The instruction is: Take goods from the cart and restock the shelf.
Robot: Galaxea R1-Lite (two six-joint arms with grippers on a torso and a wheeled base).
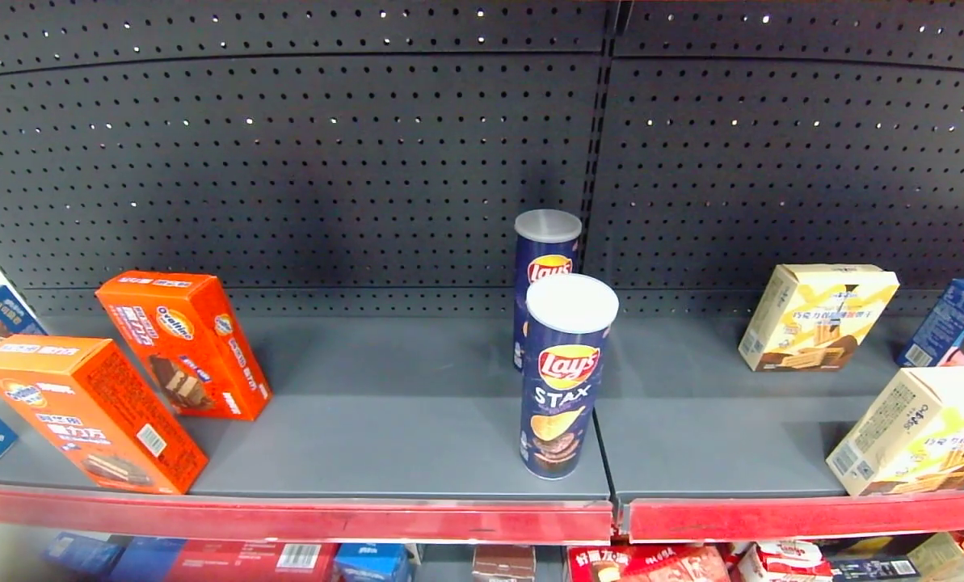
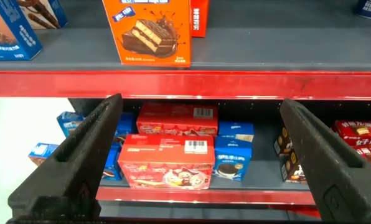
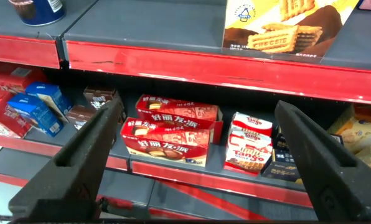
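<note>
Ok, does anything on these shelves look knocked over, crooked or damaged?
Nothing looks spilled or damaged. The two chip cans stand upright, one behind the other, on the upper shelf. The one untidy spot: the blue boxes on the lower shelf lie tilted at odd angles, unlike the red boxes nearby.

Shelf (image 1: 368, 404): grey deck, red front lip, faced by both grippers. An orange cake box (image 2: 154, 31) is stood upright at the edge, just beyond the left gripper (image 2: 201, 102). A cream biscuit box (image 3: 279, 25) is parked beyond the right gripper (image 3: 199, 106). Between the boxes, a blue chip can (image 1: 566, 380) is stood upright, with a second can (image 1: 545, 250) right behind it.
</note>
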